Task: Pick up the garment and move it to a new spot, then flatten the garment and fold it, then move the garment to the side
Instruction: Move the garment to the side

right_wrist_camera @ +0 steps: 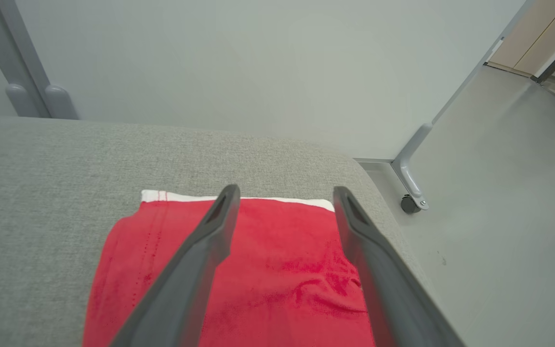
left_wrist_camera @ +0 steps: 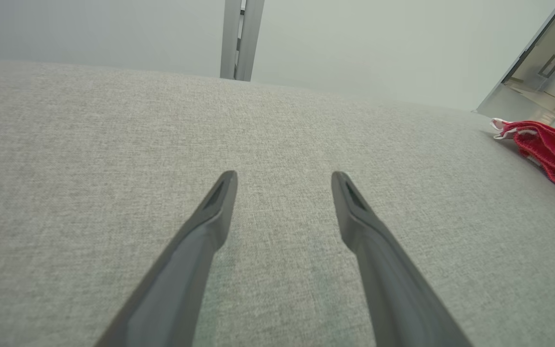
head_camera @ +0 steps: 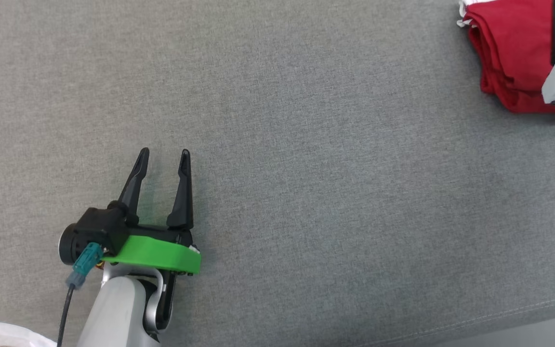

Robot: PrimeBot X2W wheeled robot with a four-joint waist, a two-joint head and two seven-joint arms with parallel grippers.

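The red folded cloth garment with a white edge strip [head_camera: 508, 48] lies far out at 2 o'clock in the head view, on the grey cloth-covered table [head_camera: 306, 168]. It looks folded into a neat stack, so the job seems close to its end.

The right end effector [right_wrist_camera: 285, 189] hangs just over the garment. Its two dark fingers are spread wide and grip nothing. In the right wrist view the red cloth shows between them and under them. I cannot tell if the fingers touch the cloth.

The left end effector [head_camera: 164, 152] is at 8 o'clock in the head view, well apart from the garment. Its fingers are spread wide too, with just bare table between them.

Here is what could go wrong. The garment sits near the round edge of the table, which curves down at 3 o'clock in the right wrist view. The shiny grey floor [right_wrist_camera: 499, 217] is right past it. If a finger snags a fold as the arm lifts, it could tug the stack open. A tug toward 3 o'clock could also slide the garment off the edge. A straight lift up looks safest.
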